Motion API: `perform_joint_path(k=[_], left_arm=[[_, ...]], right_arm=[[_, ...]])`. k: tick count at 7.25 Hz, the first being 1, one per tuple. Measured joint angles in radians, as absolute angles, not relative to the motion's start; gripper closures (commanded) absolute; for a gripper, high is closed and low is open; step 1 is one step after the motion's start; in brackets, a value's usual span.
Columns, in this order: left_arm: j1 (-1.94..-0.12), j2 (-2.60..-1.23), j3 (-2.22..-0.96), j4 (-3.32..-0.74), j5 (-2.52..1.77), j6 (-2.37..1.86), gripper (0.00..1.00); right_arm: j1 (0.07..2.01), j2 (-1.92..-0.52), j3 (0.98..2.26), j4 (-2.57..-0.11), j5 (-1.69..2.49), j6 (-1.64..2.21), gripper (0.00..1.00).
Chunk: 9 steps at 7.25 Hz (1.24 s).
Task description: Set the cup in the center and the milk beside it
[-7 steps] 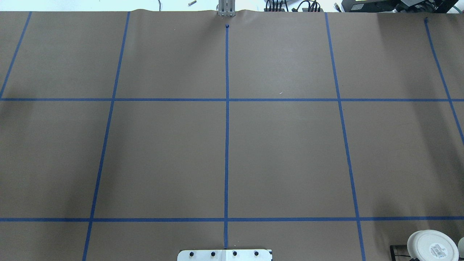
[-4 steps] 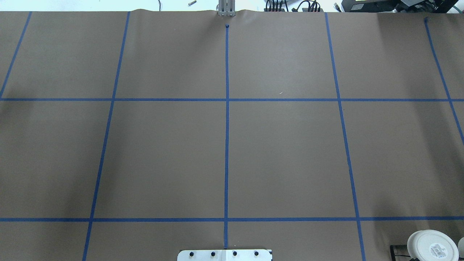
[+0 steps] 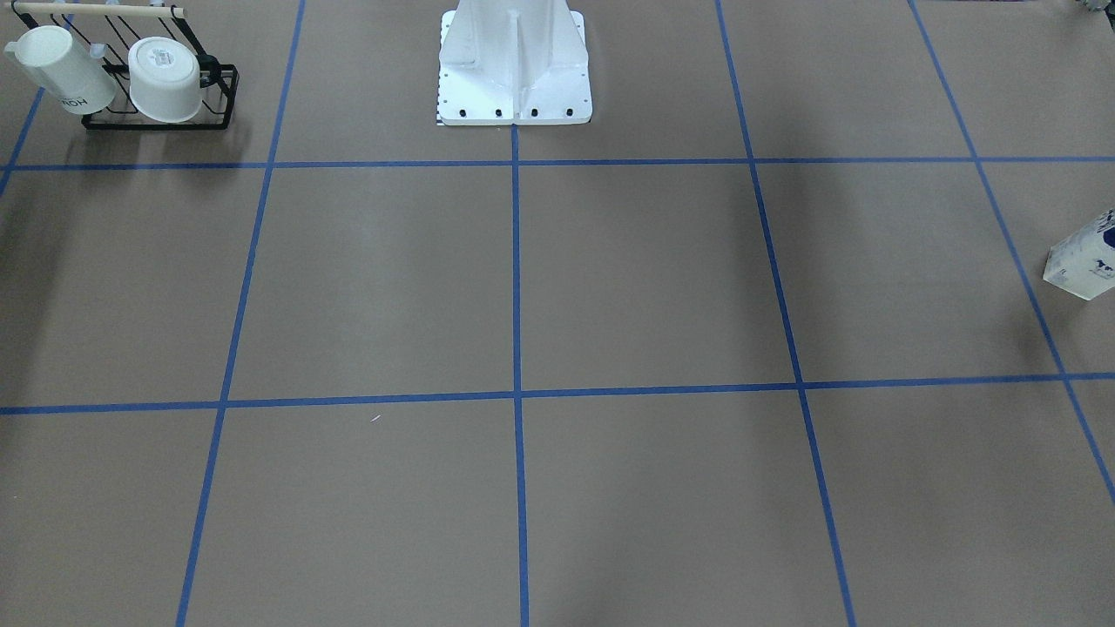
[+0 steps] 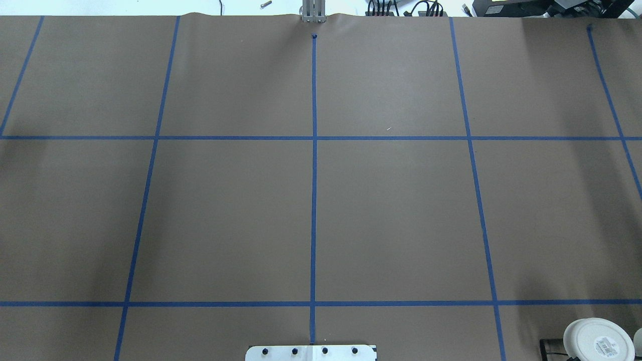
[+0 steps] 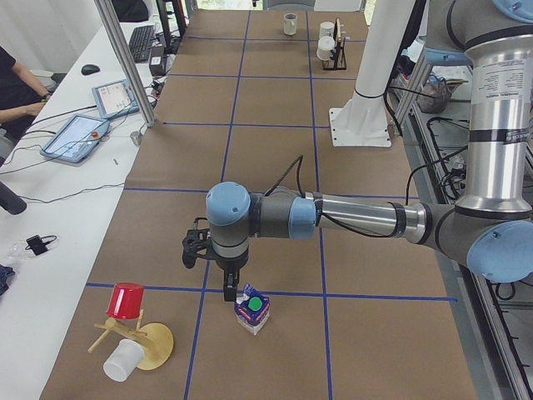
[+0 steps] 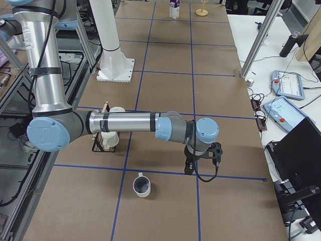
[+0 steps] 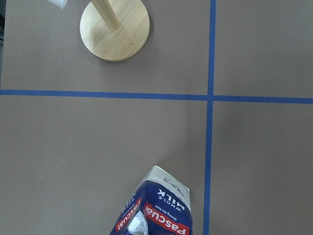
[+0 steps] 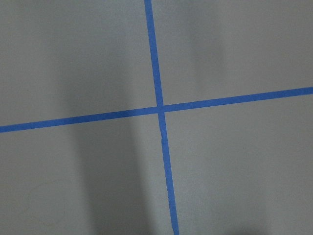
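The cup (image 6: 142, 185), a white mug with a loop handle and a dark grey inside, stands upright on the table in the exterior right view. My right gripper (image 6: 189, 169) hangs a little beyond it, apart from it. I cannot tell whether it is open or shut. The milk (image 5: 251, 310) stands at the table's other end and also shows in the left wrist view (image 7: 156, 205) and at the front-facing view's edge (image 3: 1084, 257). My left gripper (image 5: 232, 292) hangs close beside its top; I cannot tell its state. The center (image 4: 314, 138) (image 3: 516, 394) is bare.
A black rack (image 3: 157, 122) holds a white lettered mug (image 3: 61, 74) and a handleless white cup (image 3: 164, 78). A wooden stand (image 7: 115, 29) with a red cup (image 5: 127, 300) is near the milk. The robot's base (image 3: 514, 61) is at the near edge.
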<state>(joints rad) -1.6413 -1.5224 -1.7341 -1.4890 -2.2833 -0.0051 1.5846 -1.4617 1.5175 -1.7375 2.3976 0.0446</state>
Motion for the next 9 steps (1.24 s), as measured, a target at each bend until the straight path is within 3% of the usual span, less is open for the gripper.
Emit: perform_joint_path(k=[9], left_arm=[[-1.641,-1.514,-1.764,-1.494,-2.291,-0.015,0.02]], right_arm=[[1.585,-1.450,1.539,-1.729,2.388,0.042,0.00]])
